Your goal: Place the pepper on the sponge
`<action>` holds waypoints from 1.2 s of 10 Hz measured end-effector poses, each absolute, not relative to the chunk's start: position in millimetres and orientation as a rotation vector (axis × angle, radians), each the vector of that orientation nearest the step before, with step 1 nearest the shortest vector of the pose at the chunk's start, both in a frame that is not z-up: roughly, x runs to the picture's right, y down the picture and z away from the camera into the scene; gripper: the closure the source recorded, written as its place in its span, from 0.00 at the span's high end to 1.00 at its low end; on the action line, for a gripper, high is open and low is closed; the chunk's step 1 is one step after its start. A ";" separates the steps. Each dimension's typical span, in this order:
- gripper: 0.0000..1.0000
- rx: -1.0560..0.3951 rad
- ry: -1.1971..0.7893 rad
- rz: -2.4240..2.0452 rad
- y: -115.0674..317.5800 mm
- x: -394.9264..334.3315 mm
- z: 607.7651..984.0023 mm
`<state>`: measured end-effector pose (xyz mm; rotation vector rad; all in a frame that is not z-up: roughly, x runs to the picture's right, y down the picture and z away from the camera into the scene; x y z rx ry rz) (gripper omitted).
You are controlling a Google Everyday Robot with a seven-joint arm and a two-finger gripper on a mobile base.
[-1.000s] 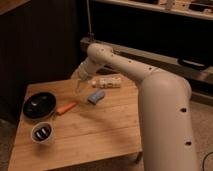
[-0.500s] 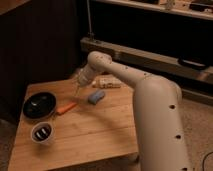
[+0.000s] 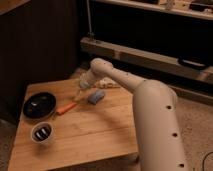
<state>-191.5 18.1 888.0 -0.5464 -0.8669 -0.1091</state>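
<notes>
The orange pepper (image 3: 66, 107) lies on the wooden table (image 3: 90, 132), just right of the black bowl, with its paler end toward the bowl. The light-blue sponge (image 3: 96, 96) sits a short way to its right, apart from it. My gripper (image 3: 80, 91) hangs at the end of the white arm, above the table between the pepper and the sponge, closer to the pepper's right end. It holds nothing that I can see.
A black round bowl (image 3: 38, 105) sits at the table's left edge. A small cup (image 3: 42, 133) with dark contents stands near the front left. A pale flat object (image 3: 107, 82) lies at the back edge behind the arm. Dark cabinets stand behind.
The arm has moved lower, bringing the gripper down toward the gap between sponge and pepper. The pepper and sponge have not moved.
</notes>
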 end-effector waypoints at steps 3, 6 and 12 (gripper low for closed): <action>0.65 -0.576 -0.882 -0.135 33.0 -202.1 891.9; 0.65 -0.609 -0.888 -0.167 50.0 -211.3 892.4; 0.65 -0.647 -0.872 -0.224 76.2 -233.4 895.2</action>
